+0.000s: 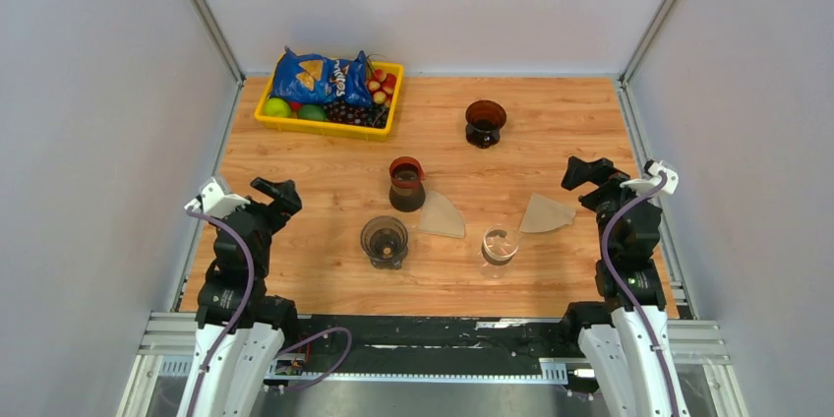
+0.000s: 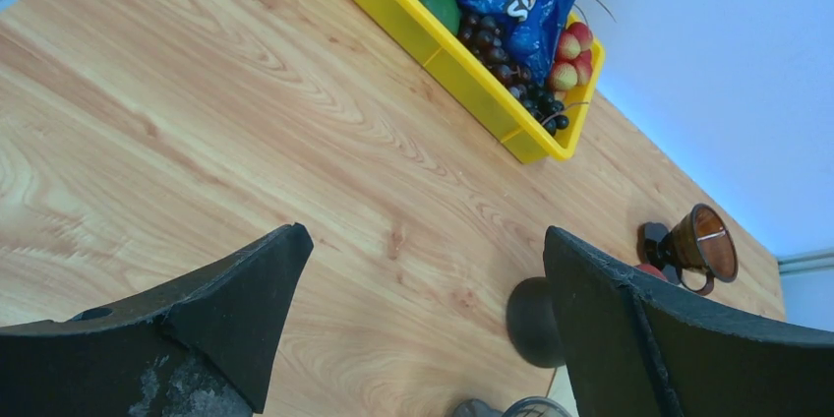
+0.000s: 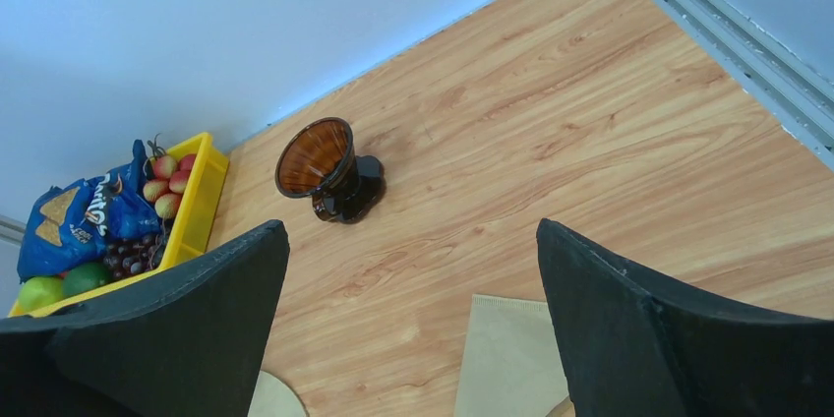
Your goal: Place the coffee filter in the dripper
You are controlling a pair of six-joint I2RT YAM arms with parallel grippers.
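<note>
At table's left edge, left gripper (image 1: 282,193) jaws spread and empty, yellow tray (image 1: 325,129) holding Doritos bag (image 1: 320,77), limes (image 1: 277,107), grapes (image 1: 346,113), apples (image 1: 382,85), coffee filter (image 1: 442,215) flat beside red-rimmed carafe (image 1: 406,184), brown dripper (image 1: 485,123) empty, second filter (image 1: 547,213) flat near right gripper (image 1: 590,174), jaws spread.

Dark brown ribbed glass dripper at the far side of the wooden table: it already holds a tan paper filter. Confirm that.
Wrong: the dark brown ribbed glass dripper at the far side of the wooden table is empty, as the right wrist view shows.
</note>
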